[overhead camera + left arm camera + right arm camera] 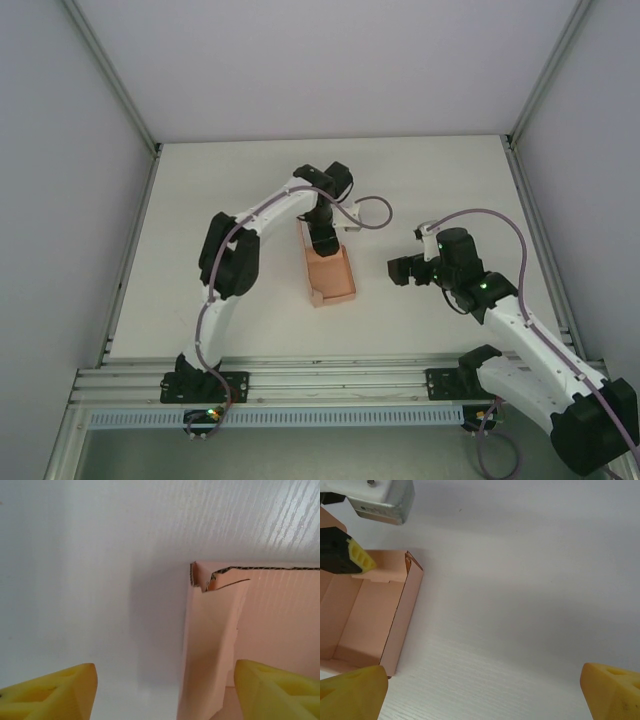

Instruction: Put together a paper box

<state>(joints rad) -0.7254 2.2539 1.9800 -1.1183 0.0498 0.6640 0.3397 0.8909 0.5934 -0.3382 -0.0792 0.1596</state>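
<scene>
Near the middle of the white worktop (230, 180), well apart from every edge: salmon-pink thin-card paper box (330, 272), already standing as an open-topped tray, long sides running toward the far edge. Over its far end, left gripper (322, 243), yellow wedge-shaped fingers (50, 692) spread and straddling one upright wall (205, 645), one finger outside above bare worktop, the other inside the tray, clamping nothing. Off to the right of the box, toward the worktop's right edge, right gripper (400, 270), spread wide and empty. Likely step: pinching the folded-over inner flap (225, 580) flat against that wall, loose and ragged-looking near the corner. Descend squarely to bracket both card layers with the pads, squeeze slowly to crease rather than buckle the thin card, and avoid dragging the light tray sideways. Consider bracing the near end with the right gripper before squeezing.
</scene>
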